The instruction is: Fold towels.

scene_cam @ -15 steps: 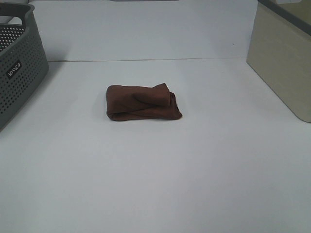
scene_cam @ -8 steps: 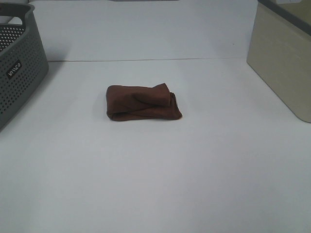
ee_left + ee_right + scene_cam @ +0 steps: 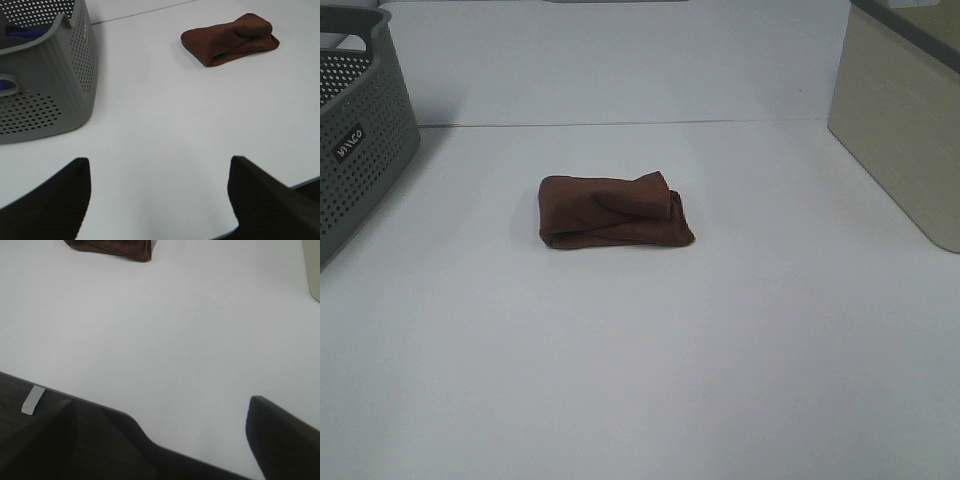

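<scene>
Reading white lettering on the grey basket (image 3: 360, 140), too small to make out; something blue lies inside. Beige bin (image 3: 900, 120) contents hidden. Folded towel (image 3: 615, 212) mid-table (image 3: 640, 380). My left gripper (image 3: 160, 195) and right gripper (image 3: 160, 440) gape, empty.

One folded reddish-brown towel (image 3: 615, 212) lies at the centre of one white table (image 3: 640, 350). One grey perforated basket (image 3: 360, 130) stands at ten o'clock, and one beige bin (image 3: 900, 130) at two o'clock. Two grippers appear, one in each wrist view: left gripper (image 3: 160, 200) and right gripper (image 3: 160, 440).
</scene>
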Available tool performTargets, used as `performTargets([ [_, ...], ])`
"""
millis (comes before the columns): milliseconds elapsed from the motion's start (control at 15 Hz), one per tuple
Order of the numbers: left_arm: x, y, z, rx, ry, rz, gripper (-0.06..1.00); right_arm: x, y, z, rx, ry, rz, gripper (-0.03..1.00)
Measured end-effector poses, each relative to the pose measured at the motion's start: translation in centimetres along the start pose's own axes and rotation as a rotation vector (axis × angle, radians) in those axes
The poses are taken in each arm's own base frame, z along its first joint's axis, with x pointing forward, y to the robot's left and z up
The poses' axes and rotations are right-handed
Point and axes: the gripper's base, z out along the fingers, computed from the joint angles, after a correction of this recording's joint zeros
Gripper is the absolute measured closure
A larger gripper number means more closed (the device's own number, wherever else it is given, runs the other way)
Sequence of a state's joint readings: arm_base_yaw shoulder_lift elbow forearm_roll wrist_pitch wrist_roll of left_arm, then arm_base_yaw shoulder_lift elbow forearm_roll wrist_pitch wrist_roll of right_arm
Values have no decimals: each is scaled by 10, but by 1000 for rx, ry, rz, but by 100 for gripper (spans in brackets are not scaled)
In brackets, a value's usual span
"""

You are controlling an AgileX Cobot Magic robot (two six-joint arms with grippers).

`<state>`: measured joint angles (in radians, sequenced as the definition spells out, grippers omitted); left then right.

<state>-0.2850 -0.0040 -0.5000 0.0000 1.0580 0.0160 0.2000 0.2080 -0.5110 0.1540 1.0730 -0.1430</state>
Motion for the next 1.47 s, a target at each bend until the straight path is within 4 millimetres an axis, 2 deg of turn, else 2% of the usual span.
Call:
performTargets([
  [133, 0, 0, 0, -25, 0, -13, 22, 0, 0, 0, 0, 0, 0, 11],
  [333, 0, -1, 0, -154, 3, -77, 22, 0, 0, 0, 15, -1, 15, 11],
  [533, 0, -2, 0, -296, 4, -148, 22, 3, -2, -4, 124, -47, 105, 11],
  [933, 0, -2, 0, -303, 4, -151, 22, 19, 7, -20, 181, -208, 99, 11],
  [1467, 0, -4, 1, -279, 1, -153, 22, 20, 7, -20, 182, -213, 98, 11],
])
